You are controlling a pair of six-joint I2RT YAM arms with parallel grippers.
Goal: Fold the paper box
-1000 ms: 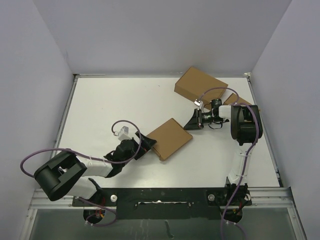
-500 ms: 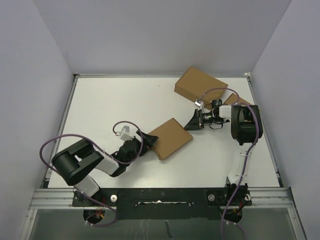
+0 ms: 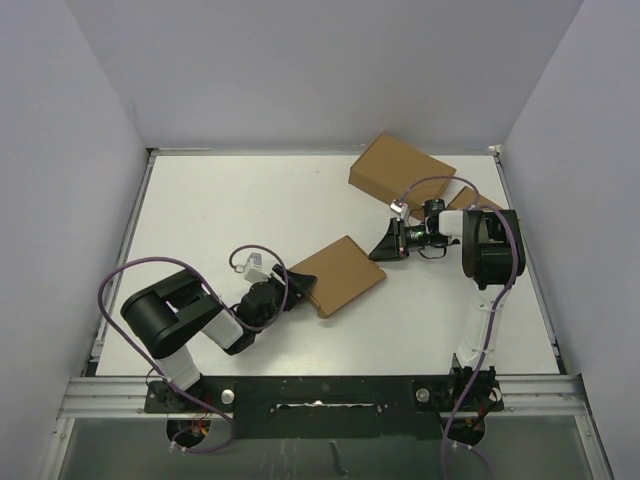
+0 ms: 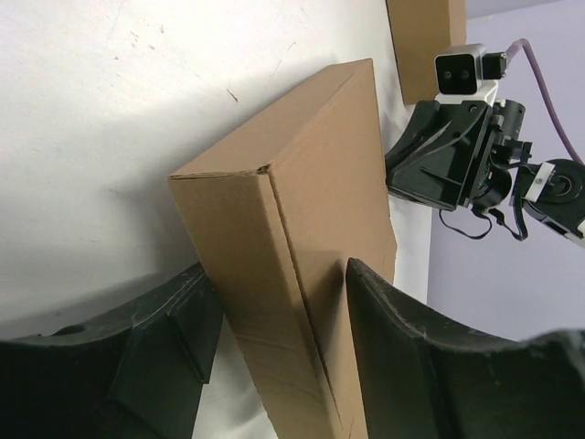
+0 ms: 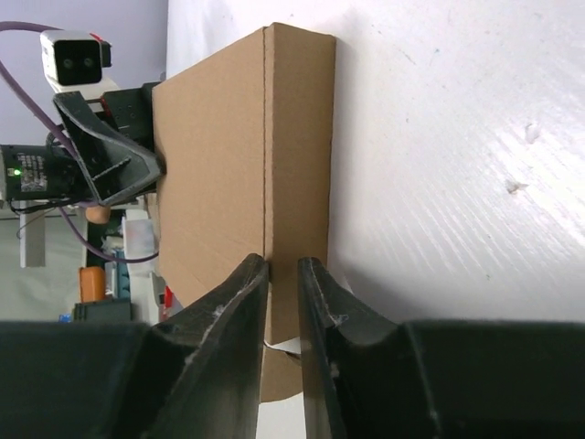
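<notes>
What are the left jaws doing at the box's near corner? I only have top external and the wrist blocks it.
Observer: The left jaws stand wide apart, with the fingers flanking the end of the paper box. I cannot tell whether they press it.
Operator: And the right side?
Observer: The right jaws are nearly closed, with only a thin slit between the fingers. The slit lines up with the box's edge crease. I cannot tell whether they pinch any cardboard.
</notes>
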